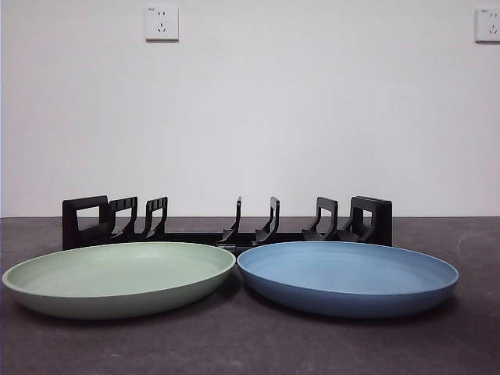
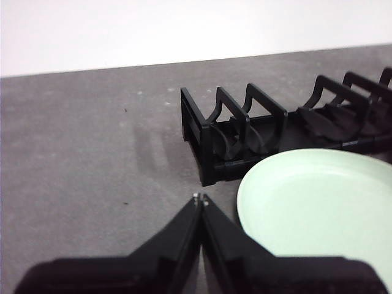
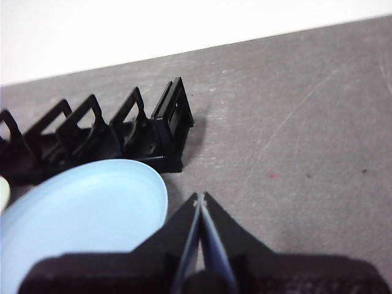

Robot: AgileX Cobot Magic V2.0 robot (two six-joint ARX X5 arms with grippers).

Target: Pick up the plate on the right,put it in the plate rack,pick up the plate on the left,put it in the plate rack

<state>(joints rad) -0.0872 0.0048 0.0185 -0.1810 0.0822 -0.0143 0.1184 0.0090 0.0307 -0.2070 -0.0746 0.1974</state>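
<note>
While both arms wait clear of the work area, the front view shows none of either arm; only the wrist views show the grippers. The plate rack (image 1: 226,223) stands on the dark grey table (image 1: 250,344), running across the front view behind the two plates, with a blocky end at each side and pairs of upright curved dividers between them. All of its slots hold nothing. The green plate (image 1: 119,277) lies flat on the table at the left of the front view, directly before the rack's left half. The blue plate (image 1: 348,275) lies flat at the right, directly before the rack's right half. The two plate rims meet, or come very close to meeting, at the middle of the front view; contact cannot be confirmed. The left gripper (image 2: 201,199) hangs above bare table just beside the green plate (image 2: 318,208) and near the rack's blocky end (image 2: 208,141); its jaws are pressed together tip to tip and grip nothing. The right gripper (image 3: 200,198) hangs above bare table just beside the blue plate (image 3: 79,211) and near the rack's opposite blocky end (image 3: 171,125); its jaws are likewise closed at the tips with nothing between them. On the white wall behind the table, one wall socket (image 1: 162,23) sits high at the left and a second socket (image 1: 487,25) at the right edge.
</note>
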